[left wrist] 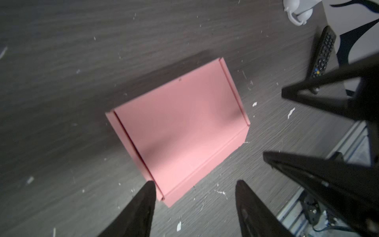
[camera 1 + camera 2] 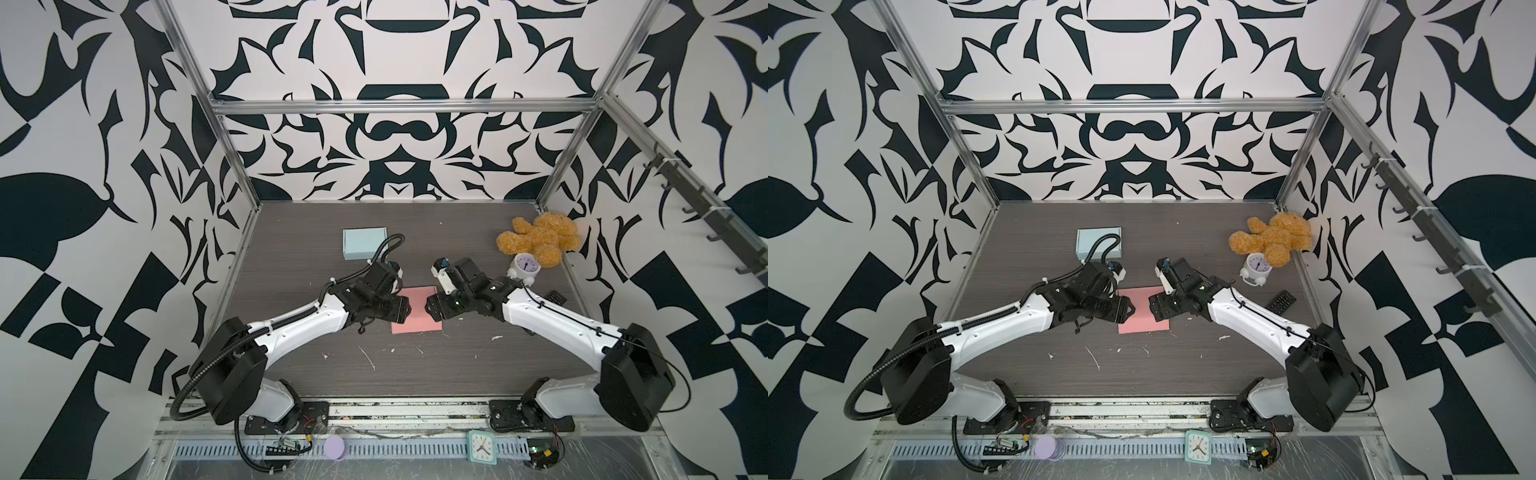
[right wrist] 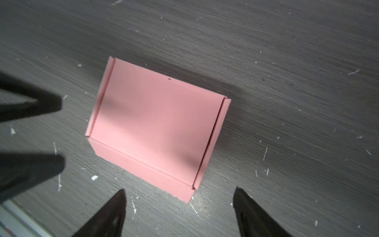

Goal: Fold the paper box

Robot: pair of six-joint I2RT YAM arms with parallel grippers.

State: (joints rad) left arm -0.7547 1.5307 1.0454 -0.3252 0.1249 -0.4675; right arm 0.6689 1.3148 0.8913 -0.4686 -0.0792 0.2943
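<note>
Pink box (image 1: 180,127) looks folded shut (lid down). Our left end effector (image 1: 194,184) and right end effector (image 3: 178,190) spread wide, empty; next we grasp the box.

Pretty obviously a robotics lab test cell, not somebody's home. It's a boxed-in booth built from aluminium bars (image 2: 399,106), with loud black-and-white patterned walls (image 2: 399,45). A left robot arm (image 2: 299,324) and a right robot arm (image 2: 552,322) are bolted to a metal rail (image 2: 407,411) along the front of a dark wood-grain table (image 2: 457,374). A bare circuit board (image 2: 286,446) and loose cables sit just in front of that. The odd mix on the table: teddy bear (image 2: 540,237), alarm clock (image 2: 525,266), remote (image 2: 1281,302).
</note>
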